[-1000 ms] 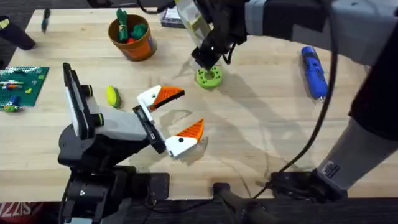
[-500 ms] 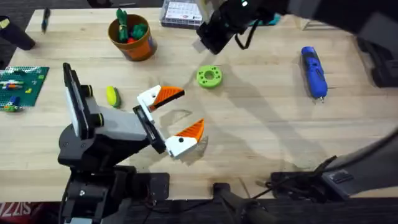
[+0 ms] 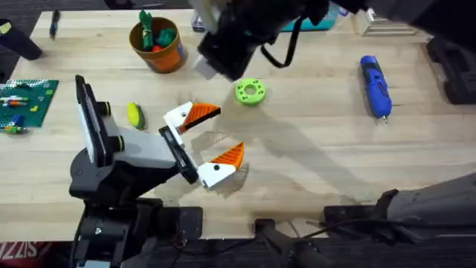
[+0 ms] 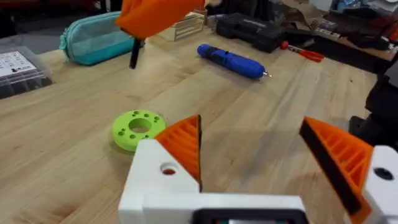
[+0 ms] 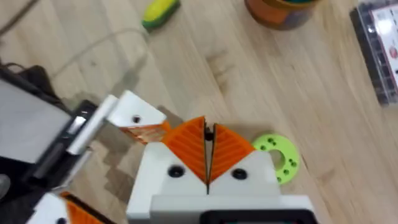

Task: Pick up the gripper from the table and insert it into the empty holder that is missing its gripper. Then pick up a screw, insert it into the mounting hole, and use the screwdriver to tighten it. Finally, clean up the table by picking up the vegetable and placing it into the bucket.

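Now the left gripper [image 3: 210, 141] rests on the table [image 3: 312, 156], jaws wide and empty. The right gripper [image 5: 208, 155] hangs closed above the green disc [image 3: 250, 91]. The vegetable [image 3: 134, 115] lies beside the left arm, the screwdriver [image 3: 375, 85] well apart.

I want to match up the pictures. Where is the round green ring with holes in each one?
Overhead: the green ring lies on the table just past the left arm's open fingers, below the raised right arm.
Left wrist: the ring lies ahead of the fingers, toward the left one.
Right wrist: the ring peeks out beside the shut orange fingers.
Shared landmark: the blue screwdriver shows overhead and from the left wrist.
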Motion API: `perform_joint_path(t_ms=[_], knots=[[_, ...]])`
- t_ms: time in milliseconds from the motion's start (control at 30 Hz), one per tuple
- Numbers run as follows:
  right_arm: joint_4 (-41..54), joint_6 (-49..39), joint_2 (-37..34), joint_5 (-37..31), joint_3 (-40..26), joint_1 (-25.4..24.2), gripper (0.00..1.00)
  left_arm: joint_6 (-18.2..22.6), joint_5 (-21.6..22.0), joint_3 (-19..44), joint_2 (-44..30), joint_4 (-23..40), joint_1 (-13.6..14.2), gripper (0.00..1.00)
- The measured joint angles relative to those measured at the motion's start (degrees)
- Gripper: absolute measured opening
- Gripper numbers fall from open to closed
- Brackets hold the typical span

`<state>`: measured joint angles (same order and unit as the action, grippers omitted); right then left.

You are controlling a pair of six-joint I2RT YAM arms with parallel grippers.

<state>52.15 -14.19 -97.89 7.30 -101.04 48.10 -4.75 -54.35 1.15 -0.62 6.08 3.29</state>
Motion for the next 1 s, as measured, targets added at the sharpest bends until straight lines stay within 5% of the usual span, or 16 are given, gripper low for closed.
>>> perform_joint_path(t_ms=[433, 1000], knots=[[1.1, 2.21, 0.0, 0.01, -2.16, 8.29, 0.006, 0.02, 0.0, 0.0, 0.0, -0.01, 0.0, 0.985], [3.37, 2.21, 0.0, -0.01, -2.16, 10.48, 0.007, 0.01, 0.0, 0.0, 0.0, -0.01, 0.0, 0.985]])
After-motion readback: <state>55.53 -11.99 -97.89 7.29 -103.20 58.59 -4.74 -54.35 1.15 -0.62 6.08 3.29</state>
